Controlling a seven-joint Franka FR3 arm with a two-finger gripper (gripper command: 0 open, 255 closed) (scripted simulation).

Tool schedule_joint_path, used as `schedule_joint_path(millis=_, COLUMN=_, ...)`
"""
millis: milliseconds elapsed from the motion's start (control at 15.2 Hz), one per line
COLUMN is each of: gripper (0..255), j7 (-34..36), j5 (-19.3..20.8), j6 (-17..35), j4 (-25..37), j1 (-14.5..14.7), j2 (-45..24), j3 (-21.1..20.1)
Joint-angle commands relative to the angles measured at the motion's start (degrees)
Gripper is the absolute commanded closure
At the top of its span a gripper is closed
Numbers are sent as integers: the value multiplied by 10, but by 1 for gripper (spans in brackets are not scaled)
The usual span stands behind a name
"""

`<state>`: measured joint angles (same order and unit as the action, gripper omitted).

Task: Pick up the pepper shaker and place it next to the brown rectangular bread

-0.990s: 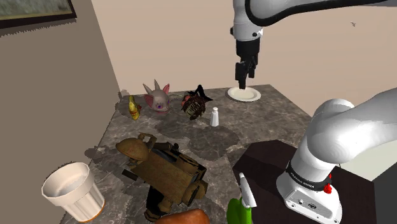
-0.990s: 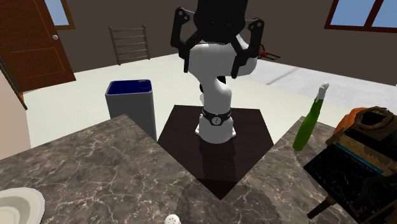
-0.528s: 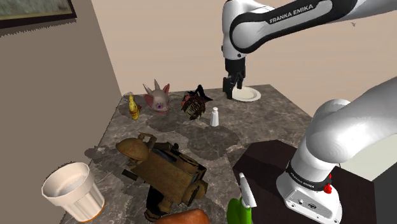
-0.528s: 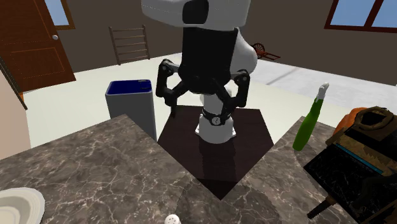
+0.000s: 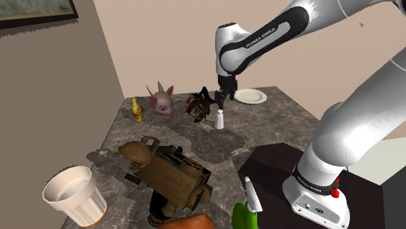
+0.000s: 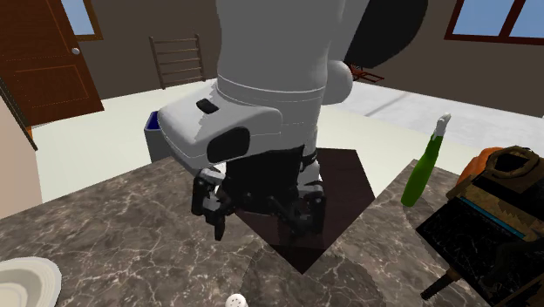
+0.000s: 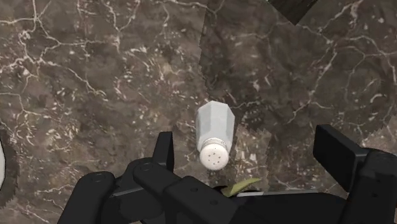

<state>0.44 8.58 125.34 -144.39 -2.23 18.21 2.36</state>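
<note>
I am looking at the white pepper shaker [image 5: 220, 120], which is standing upright on the dark marbled bench [image 5: 273, 123], well apart from the brown bread [image 5: 185, 223] at the shoulder view's bottom edge. My gripper [image 5: 221, 101] is hovering just above the shaker, its fingers spread to either side and touching nothing. Lettering on the arm [image 5: 260, 39] is reading FRANKA EMIKA. A dark spiky toy [image 5: 198, 106] is sitting just beside the shaker, and a white plate [image 5: 250, 96] is lying near the bench's far edge. Bare marble is lying open on the shaker's other sides.

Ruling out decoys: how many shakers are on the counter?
1. The white shaker stands beside the dark figurine, under the open gripper; another could hide behind the arm.
</note>
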Motion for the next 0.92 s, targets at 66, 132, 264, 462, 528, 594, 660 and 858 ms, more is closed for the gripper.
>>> schedule_joint_path(millis=66, gripper=0, j7=7, j5=2, j6=64, j4=13, j1=-5, j2=-66, j3=6)
schedule_joint_path(millis=132, gripper=0, j7=9, j5=1, j6=83, j4=20, j1=-7, j2=-89, j3=8)
schedule_joint_path(millis=264, gripper=0, j7=12, j5=0, j6=117, j4=38, j1=-10, j2=-135, j3=11)
schedule_joint_path(millis=462, gripper=0, j7=13, j5=2, j6=134, j4=34, j1=-11, j2=-148, j3=12)
schedule_joint_path(millis=528, gripper=0, j7=14, j5=3, j6=143, j4=32, j1=-11, j2=-154, j3=13)
schedule_joint_path(millis=594, gripper=0, j7=14, j5=4, j6=151, j4=30, j1=-12, j2=-160, j3=13)
schedule_joint_path(millis=660, gripper=0, j7=15, j5=5, j6=159, j4=28, j1=-12, j2=-167, j3=14)
schedule_joint_path(millis=858, gripper=0, j7=16, j5=7, j6=180, j4=24, j1=-13, j2=-184, j3=15)
